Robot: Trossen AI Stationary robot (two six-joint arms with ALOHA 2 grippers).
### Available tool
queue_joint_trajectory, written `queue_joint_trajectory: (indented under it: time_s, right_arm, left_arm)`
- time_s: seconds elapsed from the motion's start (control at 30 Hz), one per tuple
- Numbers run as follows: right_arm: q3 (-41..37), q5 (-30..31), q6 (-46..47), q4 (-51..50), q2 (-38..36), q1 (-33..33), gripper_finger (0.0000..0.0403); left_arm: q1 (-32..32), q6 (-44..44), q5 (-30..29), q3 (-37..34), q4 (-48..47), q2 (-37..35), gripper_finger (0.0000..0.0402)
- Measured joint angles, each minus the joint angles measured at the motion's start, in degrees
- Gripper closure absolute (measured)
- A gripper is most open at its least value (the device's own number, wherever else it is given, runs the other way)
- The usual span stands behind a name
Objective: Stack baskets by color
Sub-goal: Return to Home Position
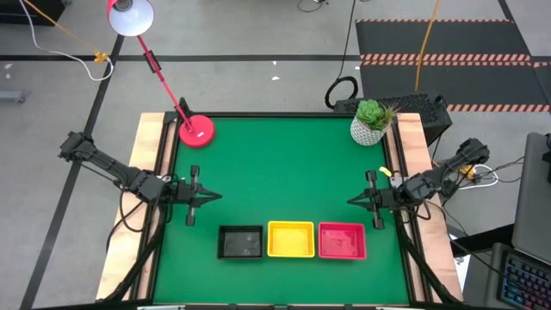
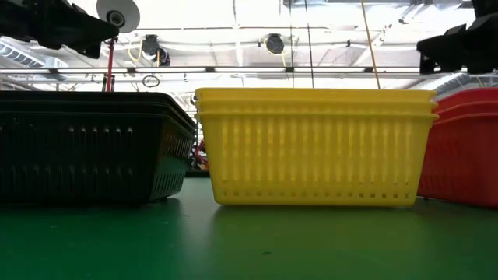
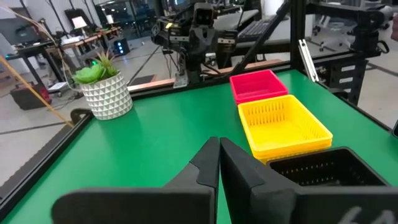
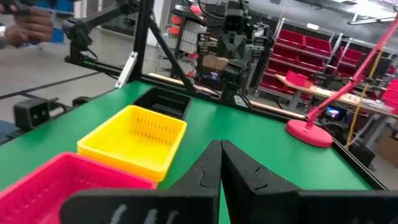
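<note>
High view, baskets [image 1: 291, 239] nested by color

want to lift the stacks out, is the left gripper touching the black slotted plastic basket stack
Apart. The high view shows bare green table between the left gripper and the black slotted plastic basket stack.

Site: you are in a robotics lab or workshop, not a home. Your green table [image 1: 284, 172] stands on a bare grey floor [image 1: 258, 34] marked with black tape lines, next to a hazard-striped mat [image 1: 482, 39]. An orange cable [image 1: 427, 43] runs across that mat. Racks of red bins [image 4: 298, 40] fill one side. Open ceiling with strip lights [image 2: 257, 9]. Desks [image 3: 40, 45] beyond; lit keyboard [image 1: 527, 277] nearby.
</note>
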Motion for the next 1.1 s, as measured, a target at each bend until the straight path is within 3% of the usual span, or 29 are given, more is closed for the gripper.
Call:
queue_joint_trajectory:
  time_s: [0.13,0.4,0.67,0.97,1.1]
  right_arm:
    - [-1.0,-0.3,0.2,-0.1,0.0,-1.7,0.0403]
    - [-1.5,-7.1,1.0,-0.1,-0.1,-6.5,0.0403]
    - [-1.5,-11.7,0.7,-0.8,-0.6,-12.0,0.0403]
    - [-1.5,-12.3,0.0,-4.7,-3.6,-19.2,0.0403]
    - [-1.5,-16.6,-0.2,-5.9,-5.4,-21.9,0.0403]
  left_arm:
    - [0.0,0.0,0.0,-0.5,-0.2,-0.4,0.0397]
    - [0.0,0.0,0.0,-0.6,-0.5,-0.4,0.0382]
    - [0.0,-0.4,0.0,-0.6,-0.3,-0.4,0.0398]
    - [0.0,-1.2,-0.2,-0.6,0.9,-0.4,0.0382]
    - [0.0,-2.0,-0.2,-0.6,1.2,-0.4,0.0395]
